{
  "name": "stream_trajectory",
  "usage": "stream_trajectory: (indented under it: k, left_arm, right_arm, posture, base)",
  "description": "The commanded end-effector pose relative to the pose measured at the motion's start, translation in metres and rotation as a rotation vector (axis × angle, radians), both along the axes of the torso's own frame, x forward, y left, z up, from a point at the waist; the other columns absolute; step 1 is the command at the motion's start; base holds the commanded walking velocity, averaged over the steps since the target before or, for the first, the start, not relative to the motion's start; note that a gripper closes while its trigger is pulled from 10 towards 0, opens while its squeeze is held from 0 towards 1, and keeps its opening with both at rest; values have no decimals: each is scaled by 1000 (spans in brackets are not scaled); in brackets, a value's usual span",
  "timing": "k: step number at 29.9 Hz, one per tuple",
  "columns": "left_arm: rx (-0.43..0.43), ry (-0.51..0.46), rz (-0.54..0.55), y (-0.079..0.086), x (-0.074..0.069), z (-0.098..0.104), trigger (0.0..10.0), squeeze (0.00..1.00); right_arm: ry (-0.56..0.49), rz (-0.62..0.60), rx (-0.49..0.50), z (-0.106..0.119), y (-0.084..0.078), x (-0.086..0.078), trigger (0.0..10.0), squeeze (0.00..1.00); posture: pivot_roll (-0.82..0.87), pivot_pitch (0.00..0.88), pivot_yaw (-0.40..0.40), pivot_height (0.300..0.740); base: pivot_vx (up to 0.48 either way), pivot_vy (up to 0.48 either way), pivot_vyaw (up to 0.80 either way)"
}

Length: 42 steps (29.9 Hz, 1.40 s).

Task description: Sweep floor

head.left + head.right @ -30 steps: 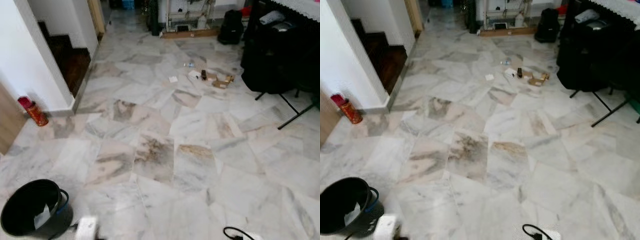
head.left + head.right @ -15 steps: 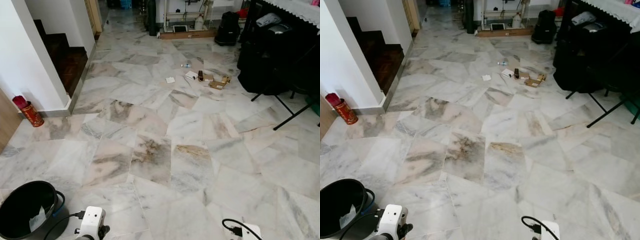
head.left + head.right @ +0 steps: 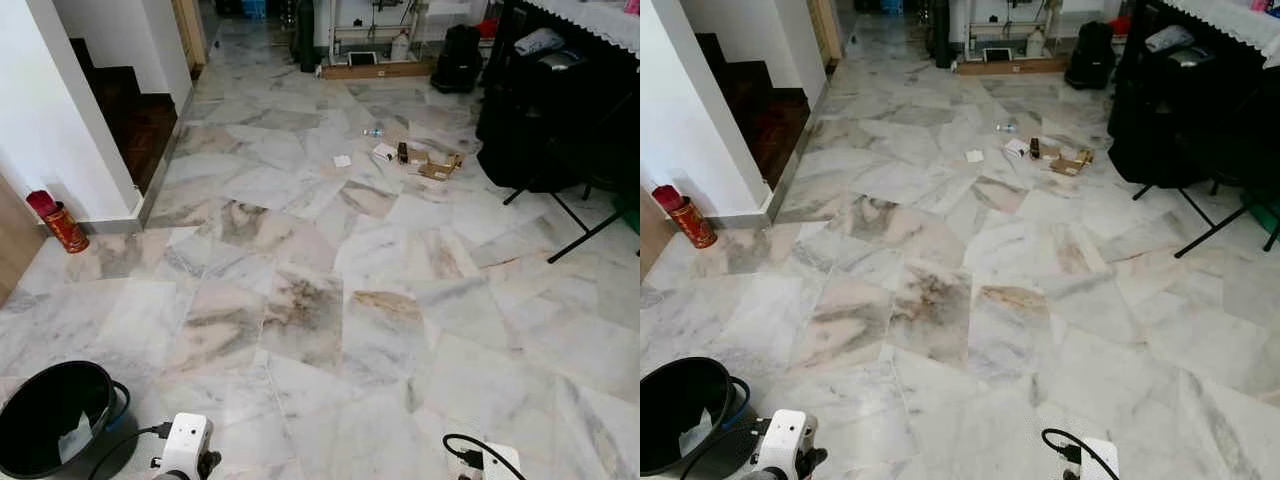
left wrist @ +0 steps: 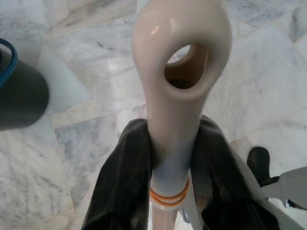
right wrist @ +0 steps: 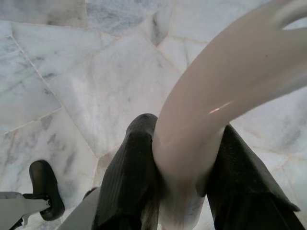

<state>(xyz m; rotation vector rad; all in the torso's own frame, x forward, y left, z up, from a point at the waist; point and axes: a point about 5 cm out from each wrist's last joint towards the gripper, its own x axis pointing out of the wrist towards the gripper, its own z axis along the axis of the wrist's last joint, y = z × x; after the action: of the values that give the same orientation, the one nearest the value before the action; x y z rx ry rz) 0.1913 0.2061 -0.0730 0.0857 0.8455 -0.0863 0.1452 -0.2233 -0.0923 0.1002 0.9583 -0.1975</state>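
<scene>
the left end effector (image 4: 170, 163) clamps a cream handle (image 4: 180, 72) with a hanging hole; the right end effector (image 5: 184, 167) clamps a curved cream handle (image 5: 225, 100). scattered litter (image 3: 415, 158) lies far ahead on the marble floor (image 3: 320, 300).

Setting: residential interior, open hall of a home. Evidence:
- Floor (image 3: 300, 300) of polished marble slabs, grey and tan veining, irregular joints.
- White wall (image 3: 50, 130) at robot's left, with dark wooden stair steps (image 3: 135, 115) rising behind it.
- Red cylindrical tin (image 3: 60, 222) standing on the floor at the wall's foot.
- Black bucket (image 3: 55, 425) near the robot's left side.
- Small litter (image 3: 415, 160) scattered farther out: paper, cardboard bits.
- Black bags (image 3: 540, 110) and a folding stand's legs (image 3: 580, 215) at right, under a cloth-covered counter (image 3: 600, 20).
</scene>
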Motion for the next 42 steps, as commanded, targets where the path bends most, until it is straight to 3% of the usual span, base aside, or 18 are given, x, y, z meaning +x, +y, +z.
stream_trajectory:
  k: [1,16,23,42]
  left_arm:
    - [10,7,-15,-1,-1,-1,10000,0]
    - [15,-3,-20,-2,1,0,10000,0]
    - [17,-4,-13,-2,1,0,10000,0]
    - [9,-2,15,-4,0,-1,10000,0]
  right_arm:
    - [-44,-7,-8,5,-4,8,10000,0]
    - [-18,15,-8,2,-3,1,10000,0]
    - [-32,58,-12,5,6,15,10000,0]
    - [-33,69,11,1,8,3,10000,0]
  posture:
    - [-77,0,-26,740]
    - [-73,0,-26,740]
    - [-67,0,-27,740]
    - [-64,0,-43,740]
  base:
    - [322,0,0]
    - [390,0,0]
    - [403,0,0]
    - [401,0,394]
